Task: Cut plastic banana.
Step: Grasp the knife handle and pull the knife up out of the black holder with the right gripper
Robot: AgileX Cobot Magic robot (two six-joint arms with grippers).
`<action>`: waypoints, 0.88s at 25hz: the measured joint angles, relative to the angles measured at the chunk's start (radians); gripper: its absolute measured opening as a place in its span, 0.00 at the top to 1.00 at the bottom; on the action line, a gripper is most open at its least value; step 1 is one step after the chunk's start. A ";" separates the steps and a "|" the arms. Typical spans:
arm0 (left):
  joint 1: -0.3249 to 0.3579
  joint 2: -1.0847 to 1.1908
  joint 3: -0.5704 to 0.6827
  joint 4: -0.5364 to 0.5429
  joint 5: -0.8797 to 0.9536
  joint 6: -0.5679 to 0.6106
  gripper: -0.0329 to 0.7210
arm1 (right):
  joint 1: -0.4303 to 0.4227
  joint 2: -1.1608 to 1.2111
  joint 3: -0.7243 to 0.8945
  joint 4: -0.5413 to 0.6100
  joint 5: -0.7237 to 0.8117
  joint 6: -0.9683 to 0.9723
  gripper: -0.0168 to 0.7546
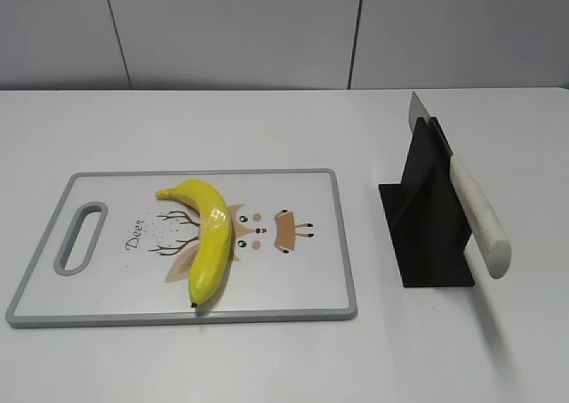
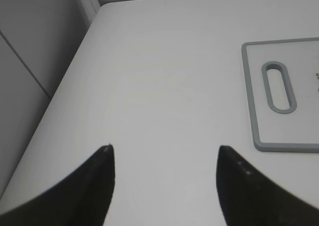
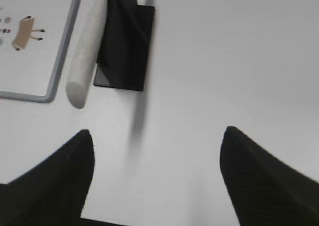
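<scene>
Glossy bright-yellow curved plastic banana (image 1: 209,237), whole, dark tip toward me, on the grey-rimmed white cutting board (image 1: 344,243). My left pincer (image 2: 164,161) and right pincer (image 3: 157,146) hang spread apart above the white table (image 1: 267,358), holding nothing.

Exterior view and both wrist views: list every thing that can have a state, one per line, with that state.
plastic banana: whole, uncut, lying on the cutting board.
cutting board: flat on the table, handle slot to the left.
knife: resting in the black stand, white handle sticking out toward the camera, untouched.
black stand: upright on the table, right of the board.
left hand: open, empty, above bare table.
right hand: open, empty, short of the knife handle.
</scene>
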 joint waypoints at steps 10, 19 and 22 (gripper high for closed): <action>0.000 0.000 0.000 0.000 0.000 0.000 0.18 | 0.188 0.329 -0.194 0.005 0.060 0.133 0.21; 0.000 0.000 0.000 0.000 0.000 0.000 0.18 | 0.189 0.666 -0.383 0.025 0.167 0.139 0.21; 0.000 0.000 0.000 0.000 0.000 0.000 0.18 | 0.189 0.752 -0.412 0.035 0.169 0.139 0.21</action>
